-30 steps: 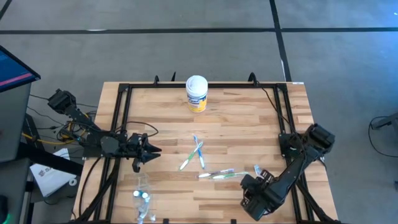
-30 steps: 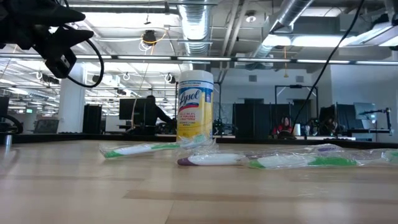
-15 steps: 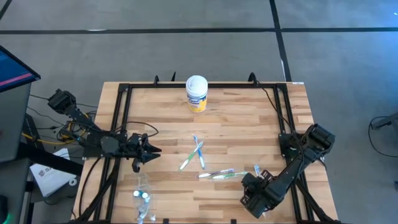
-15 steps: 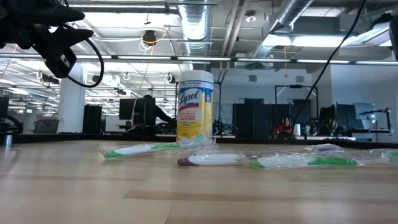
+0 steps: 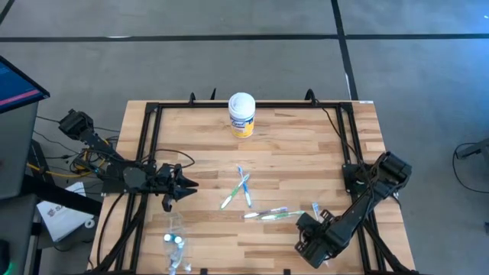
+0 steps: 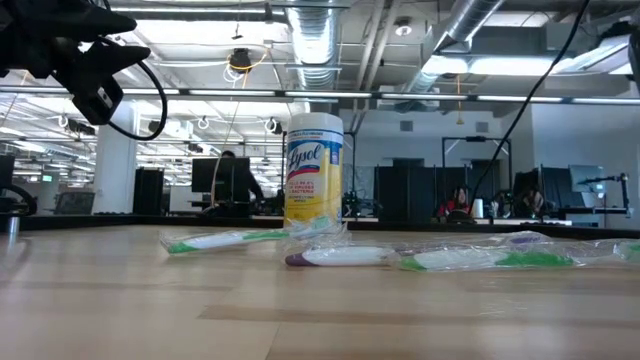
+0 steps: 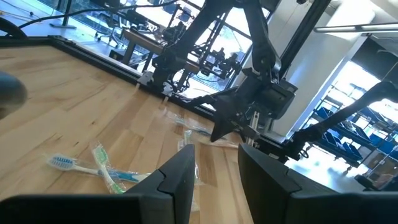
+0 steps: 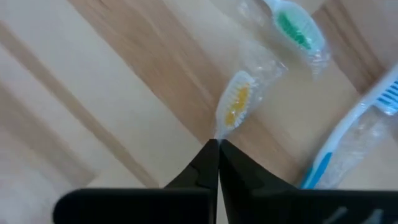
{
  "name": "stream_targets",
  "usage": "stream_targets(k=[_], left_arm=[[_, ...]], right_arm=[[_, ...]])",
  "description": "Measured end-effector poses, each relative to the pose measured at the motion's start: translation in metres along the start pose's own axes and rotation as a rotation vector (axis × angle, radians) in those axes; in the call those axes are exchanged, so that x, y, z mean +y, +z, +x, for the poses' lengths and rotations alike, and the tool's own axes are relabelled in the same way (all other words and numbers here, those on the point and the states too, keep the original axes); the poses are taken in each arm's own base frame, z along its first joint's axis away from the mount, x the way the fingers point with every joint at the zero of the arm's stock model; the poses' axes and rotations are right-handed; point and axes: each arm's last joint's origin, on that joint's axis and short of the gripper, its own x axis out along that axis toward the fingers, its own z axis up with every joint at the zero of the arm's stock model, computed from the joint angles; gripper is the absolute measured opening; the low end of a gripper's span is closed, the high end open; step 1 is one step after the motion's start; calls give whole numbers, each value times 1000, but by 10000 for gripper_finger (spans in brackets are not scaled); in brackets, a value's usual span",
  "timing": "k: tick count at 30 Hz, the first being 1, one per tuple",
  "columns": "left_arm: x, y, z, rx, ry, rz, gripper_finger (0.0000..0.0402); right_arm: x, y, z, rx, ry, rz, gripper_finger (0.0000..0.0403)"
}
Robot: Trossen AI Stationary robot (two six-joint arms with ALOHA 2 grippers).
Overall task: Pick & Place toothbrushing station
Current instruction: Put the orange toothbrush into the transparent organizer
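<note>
Several wrapped toothbrushes lie flat mid-table: a crossed bunch point(image 5: 243, 188) and a row point(image 5: 267, 215) toward the right front, plus a blue one point(image 5: 315, 208). My right gripper point(image 5: 312, 229) points down at the row's right end, shut point(image 8: 217, 144) at the neck of a white toothbrush with orange bristles point(image 8: 236, 104). A green-bristled head point(image 8: 295, 28) and the blue toothbrush point(image 8: 348, 134) lie beside it. My left gripper point(image 5: 186, 186) hovers open point(image 7: 217, 152) at the left, above the table, touching nothing. No toothpaste tube shows. My right gripper pinches the toothbrush's neck, just below the orange-bristled head, between its two fingertips. The fingers come from above, pointing steeply down. The toothbrush lies flat on the table in its wrapper.
A Lysol wipes canister point(image 5: 241, 114) stands at the far middle of the table. A crumpled clear bag point(image 5: 176, 244) lies at the front left. Black frame rails point(image 5: 147, 153) run along the table's left, far and right sides.
My right gripper has sunk a little toward the toothbrushes at the right front. The toothbrushes lie where they were.
</note>
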Motion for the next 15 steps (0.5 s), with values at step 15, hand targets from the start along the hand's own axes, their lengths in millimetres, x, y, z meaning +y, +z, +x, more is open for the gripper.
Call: stream_targets(k=[15], left_arm=[[0, 0, 0, -4, -2, -3, 118]], right_arm=[[8, 35, -55, -392, 215, -106, 0]])
